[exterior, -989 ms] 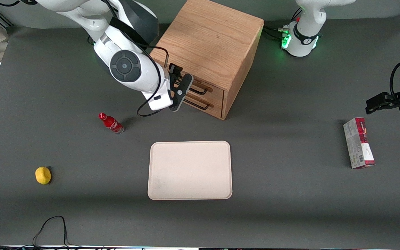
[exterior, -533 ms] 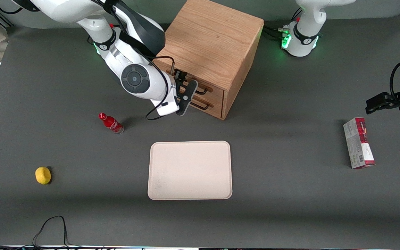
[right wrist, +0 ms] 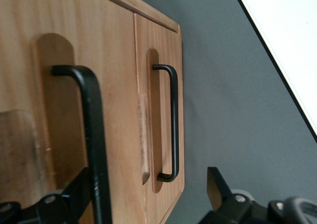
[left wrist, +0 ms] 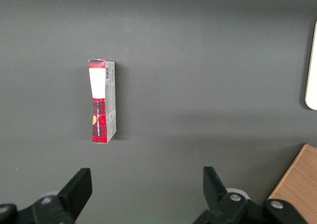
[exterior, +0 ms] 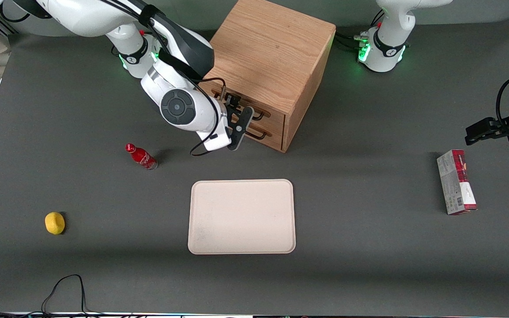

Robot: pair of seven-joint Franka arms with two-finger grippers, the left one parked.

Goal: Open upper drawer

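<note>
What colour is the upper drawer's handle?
Black, clearest in the right wrist view: the upper drawer's handle, with the gripper open around it.

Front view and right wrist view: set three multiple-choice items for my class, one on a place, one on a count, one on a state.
1. Where is the gripper?
A. on the tray
B. in front of the cabinet's drawers
C. above the lemon

2. How many drawers does the cabinet show?
A. one
B. two
C. three

3. The upper drawer is
A. shut
B. pulled right out
C. lying on the table

Key:
1 B, the open fingers sit at the drawer fronts.
2 B, two fronts, each with a black handle.
3 A, its front lies level with the lower one.
</note>
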